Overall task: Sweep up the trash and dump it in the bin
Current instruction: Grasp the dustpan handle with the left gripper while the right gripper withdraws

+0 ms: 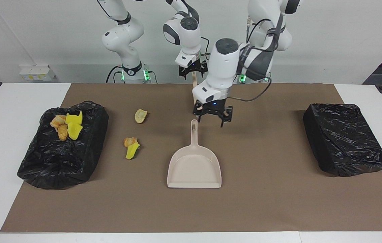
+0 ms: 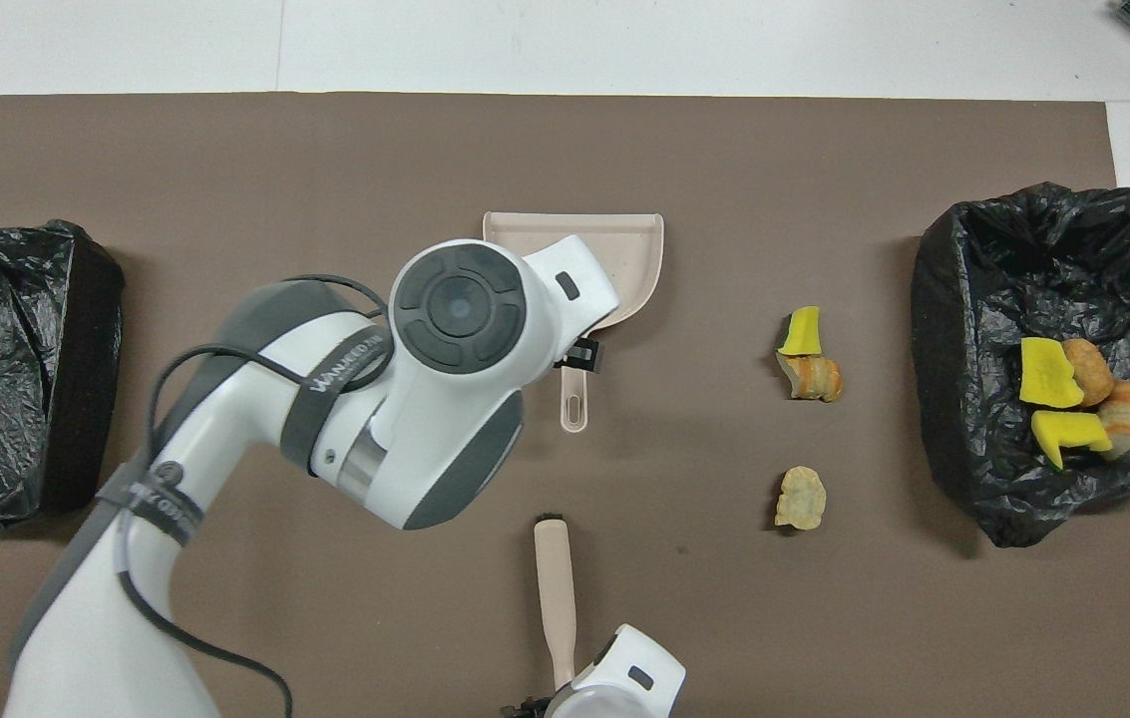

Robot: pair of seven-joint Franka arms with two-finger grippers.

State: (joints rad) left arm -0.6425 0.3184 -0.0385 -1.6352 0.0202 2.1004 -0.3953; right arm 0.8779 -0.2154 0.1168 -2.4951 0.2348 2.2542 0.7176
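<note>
The beige dustpan lies flat mid-mat, its handle pointing toward the robots. My left gripper hangs open just over the handle's end; in the overhead view its own arm covers it. My right gripper is closing on a beige-handled brush, close to the robots. Three trash chunks lie on the mat: a pale beige one, an orange-brown one and a yellow one. Several more lie in the black-lined bin.
A second black-bagged bin stands at the left arm's end of the brown mat. The bin with trash stands at the right arm's end. White table shows around the mat.
</note>
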